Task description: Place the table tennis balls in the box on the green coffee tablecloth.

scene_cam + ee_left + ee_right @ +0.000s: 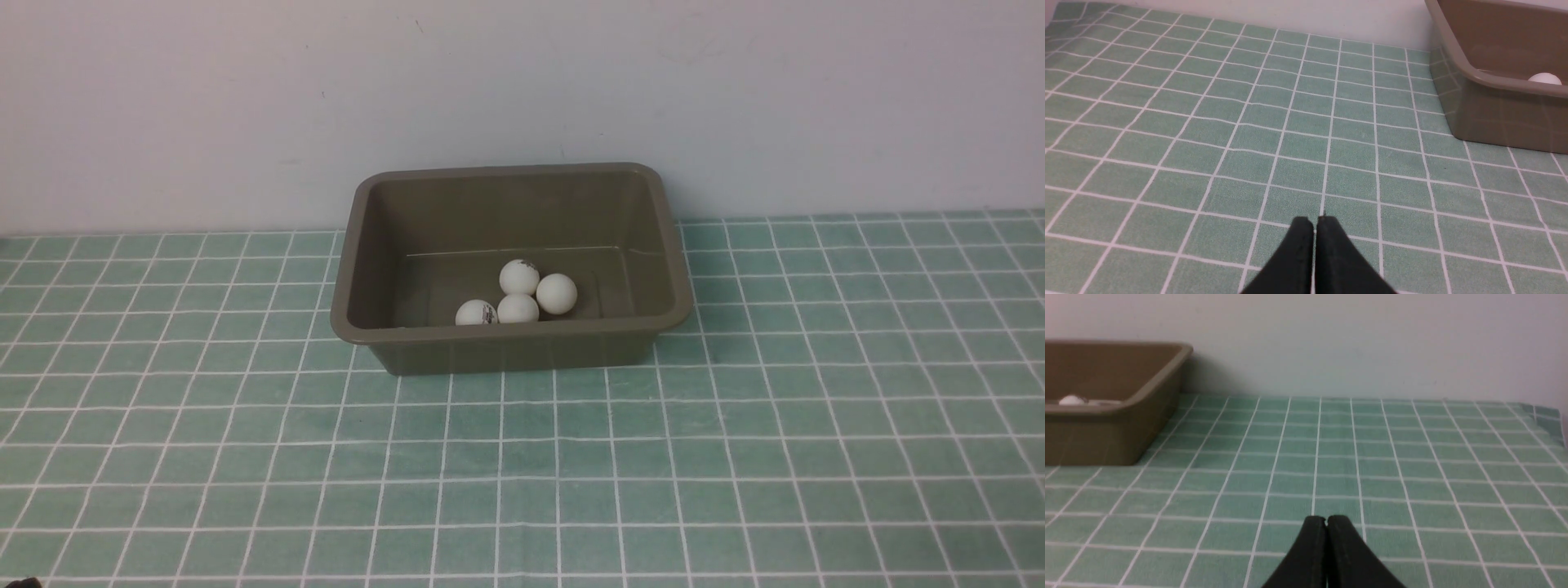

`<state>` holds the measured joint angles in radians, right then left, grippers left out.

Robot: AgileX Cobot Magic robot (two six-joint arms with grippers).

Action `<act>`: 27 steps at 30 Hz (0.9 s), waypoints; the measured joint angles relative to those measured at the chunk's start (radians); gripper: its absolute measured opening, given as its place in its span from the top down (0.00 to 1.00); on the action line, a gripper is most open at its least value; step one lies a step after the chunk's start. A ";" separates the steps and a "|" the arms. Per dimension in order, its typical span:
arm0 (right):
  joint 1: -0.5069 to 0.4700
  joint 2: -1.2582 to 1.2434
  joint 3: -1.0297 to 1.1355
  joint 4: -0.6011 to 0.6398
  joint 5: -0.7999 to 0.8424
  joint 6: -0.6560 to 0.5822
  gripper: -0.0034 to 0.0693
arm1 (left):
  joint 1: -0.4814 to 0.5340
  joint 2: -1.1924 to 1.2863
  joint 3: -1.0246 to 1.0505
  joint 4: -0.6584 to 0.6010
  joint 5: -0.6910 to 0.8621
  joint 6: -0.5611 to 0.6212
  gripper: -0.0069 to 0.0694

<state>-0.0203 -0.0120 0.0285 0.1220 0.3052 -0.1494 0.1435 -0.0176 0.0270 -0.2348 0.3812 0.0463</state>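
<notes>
We saw the left gripper (1314, 220) and the right gripper (1326, 519) pressed together, empty, low in their frames above the green coffee tablecloth (735, 457). Four table tennis balls (519, 277) lay in the box (506, 347), center frame. We judged the task finishing; next, a check for stragglers.

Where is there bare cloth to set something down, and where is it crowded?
Bare tablecloth lies open in front of the box and on both its sides. Inside the box, four balls cluster near the front wall; its floor toward the back wall is bare.
</notes>
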 joint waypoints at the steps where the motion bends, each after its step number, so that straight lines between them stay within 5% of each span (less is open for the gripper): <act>1: 0.000 0.000 0.000 0.000 0.035 0.000 0.98 | 0.000 0.000 0.000 0.000 0.000 0.000 0.91; 27: -0.001 0.000 -0.003 0.000 0.065 0.000 0.98 | 0.000 0.000 0.000 0.000 0.000 0.000 0.91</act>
<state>-0.0210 -0.0120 0.0253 0.1220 0.3705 -0.1494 0.1435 -0.0176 0.0270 -0.2348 0.3812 0.0463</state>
